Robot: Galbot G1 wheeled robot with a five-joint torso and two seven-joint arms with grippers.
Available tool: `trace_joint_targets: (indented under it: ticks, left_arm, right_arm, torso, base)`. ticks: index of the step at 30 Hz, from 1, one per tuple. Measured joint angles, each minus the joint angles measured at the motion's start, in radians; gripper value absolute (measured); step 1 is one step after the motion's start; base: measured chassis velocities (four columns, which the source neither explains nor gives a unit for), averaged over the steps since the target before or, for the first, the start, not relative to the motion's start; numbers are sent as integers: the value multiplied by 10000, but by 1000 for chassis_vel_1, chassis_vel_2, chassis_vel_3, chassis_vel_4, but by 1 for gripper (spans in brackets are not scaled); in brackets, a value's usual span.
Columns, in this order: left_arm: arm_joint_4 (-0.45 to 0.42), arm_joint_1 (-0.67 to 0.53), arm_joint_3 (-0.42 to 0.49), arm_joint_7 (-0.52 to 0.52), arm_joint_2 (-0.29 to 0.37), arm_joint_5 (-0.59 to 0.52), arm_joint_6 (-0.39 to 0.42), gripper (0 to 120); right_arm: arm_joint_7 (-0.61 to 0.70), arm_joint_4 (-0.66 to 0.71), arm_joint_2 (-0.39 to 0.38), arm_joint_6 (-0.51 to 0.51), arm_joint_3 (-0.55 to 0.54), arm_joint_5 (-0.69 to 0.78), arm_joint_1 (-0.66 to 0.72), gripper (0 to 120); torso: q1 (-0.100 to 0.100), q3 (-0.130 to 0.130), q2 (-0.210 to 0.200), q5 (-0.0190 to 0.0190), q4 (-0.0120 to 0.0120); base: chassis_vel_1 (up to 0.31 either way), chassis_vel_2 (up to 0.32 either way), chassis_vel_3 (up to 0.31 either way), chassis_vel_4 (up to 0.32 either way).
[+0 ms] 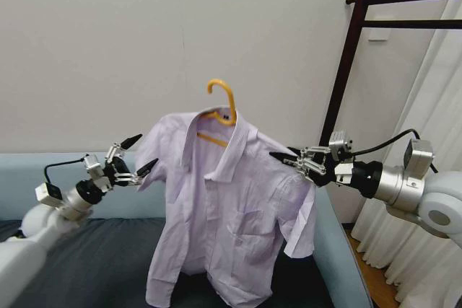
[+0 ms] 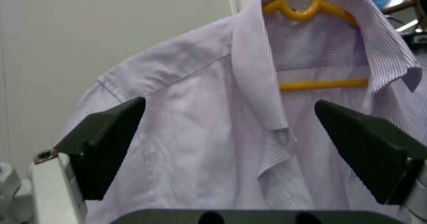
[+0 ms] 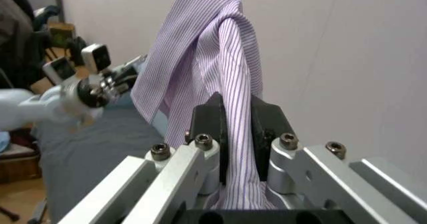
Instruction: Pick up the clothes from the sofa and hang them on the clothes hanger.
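A lilac striped shirt (image 1: 231, 207) hangs in the air on a yellow hanger (image 1: 220, 102), whose hook is free above the collar. My right gripper (image 1: 283, 158) is shut on the shirt's shoulder on the right; in the right wrist view its gripper (image 3: 235, 121) pinches the fabric (image 3: 207, 54) between both pads. My left gripper (image 1: 146, 151) stands open just beside the shirt's other shoulder, with nothing in it. In the left wrist view the gripper (image 2: 233, 144) faces the shirt front (image 2: 200, 114) and the hanger (image 2: 313, 14), its black pads (image 2: 107, 139) wide apart.
A dark wooden clothes rack (image 1: 345, 63) stands at the back right, beside a white curtain (image 1: 433, 91). Below the shirt is the sofa, with its dark seat (image 1: 86, 265) and light blue armrest (image 1: 339, 257). A plain wall is behind.
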Motion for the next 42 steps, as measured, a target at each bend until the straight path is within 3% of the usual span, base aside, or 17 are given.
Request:
trace_joint_targets:
  ticks: [2,3,5,11,17,22,31,35,39,42]
  left_arm:
    - [-231,69,97,-538,-122,247,53,100]
    - [-605,139,282,-1496,-332,718,216,100]
    - [-928,135,534,-2400,-626,1145,510,100]
    - [-734,-370,1100,-3264,-1131,1995,722,97]
    - [-546,-513,1296,-3416,-1317,2311,695,83]
    - [-451,-513,1325,-3020,-1371,2215,623,59]
    - [-377,-395,1271,-2509,-1329,1747,571,31]
    - [-375,-370,1265,-2476,-1339,1689,586,11]
    - [-374,-416,1262,-2555,-1359,1662,629,0]
    - [-405,-422,1241,-2601,-1357,1588,637,0]
  right_arm:
    - [148,71,-1,-2,-16,48,4,8]
    - [251,134,17,-3,-59,69,2,8]
    - [253,159,96,0,-101,42,-29,8]
    - [140,112,246,45,-181,-170,-81,8]
    - [131,-51,334,68,-250,-382,-81,8]
    - [192,-204,467,70,-337,-553,-93,8]
    - [229,-279,522,72,-378,-615,-58,8]
    - [185,-283,530,79,-388,-609,-59,8]
    - [139,-267,529,90,-388,-605,-93,8]
    - [133,-255,528,100,-386,-604,-121,8]
  torso:
    - [0,0,0,0,0]
    - [0,0,0,0,-1]
    - [0,1,-1,2,-5]
    - [1,1,-1,2,-4]
    - [1,2,0,1,-4]
    - [1,2,-1,0,-3]
    - [1,2,-1,-1,-3]
    - [1,2,-1,-1,-3]
    - [1,2,0,-1,-4]
    - [2,2,-1,-1,-3]
  base:
    - [0,0,0,0]
    - [0,0,0,0]
    - [0,0,0,0]
    - [0,0,0,0]
    - [0,0,0,0]
    - [0,0,0,0]
    - [0,0,0,0]
    - [0,0,0,0]
    - [0,0,0,0]
    - [0,0,0,0]
